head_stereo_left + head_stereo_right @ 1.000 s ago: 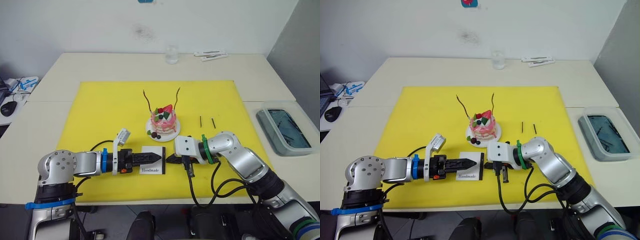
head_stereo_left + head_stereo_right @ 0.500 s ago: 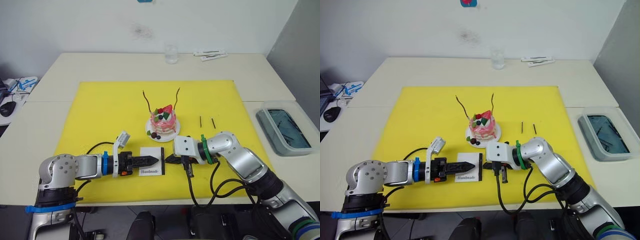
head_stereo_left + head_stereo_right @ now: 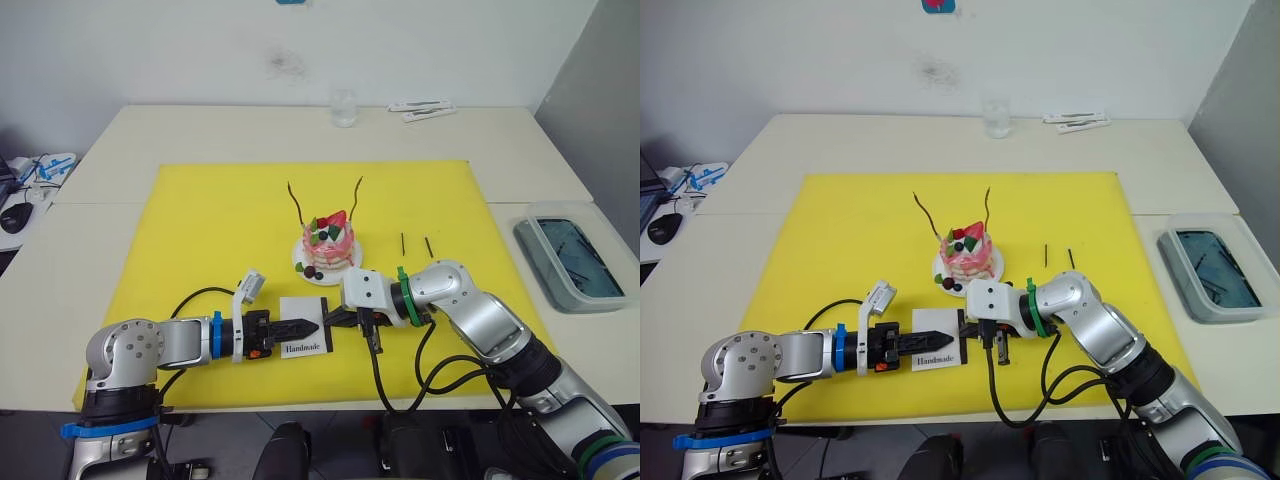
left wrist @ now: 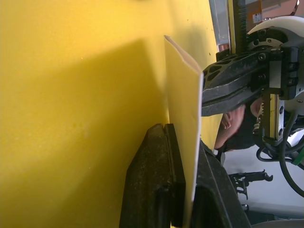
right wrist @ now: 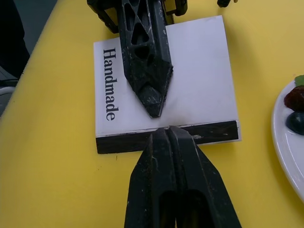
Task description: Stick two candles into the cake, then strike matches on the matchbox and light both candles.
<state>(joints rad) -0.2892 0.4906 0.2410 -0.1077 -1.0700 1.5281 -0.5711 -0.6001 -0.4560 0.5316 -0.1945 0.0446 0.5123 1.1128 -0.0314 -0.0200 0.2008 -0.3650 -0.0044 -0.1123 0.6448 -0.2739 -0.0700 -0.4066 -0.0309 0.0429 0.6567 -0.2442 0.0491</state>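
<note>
Left eye view, from the left: my left gripper [image 3: 312,325] clamps the matchbox [image 5: 164,85] flat on the yellow mat [image 3: 200,220], near the cake [image 3: 327,243]. My right gripper [image 3: 334,318], jaws shut, touches the strip; whether it holds a match I cannot tell. Candles [image 3: 295,203] stand planted; next my right gripper draws back and opens, with open mat rightward.

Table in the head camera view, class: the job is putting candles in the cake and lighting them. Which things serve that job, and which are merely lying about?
For the job: cake; candles; matches; matchbox.

Lying about: glass; grey tray; white wrappers; computer mouse.
</note>
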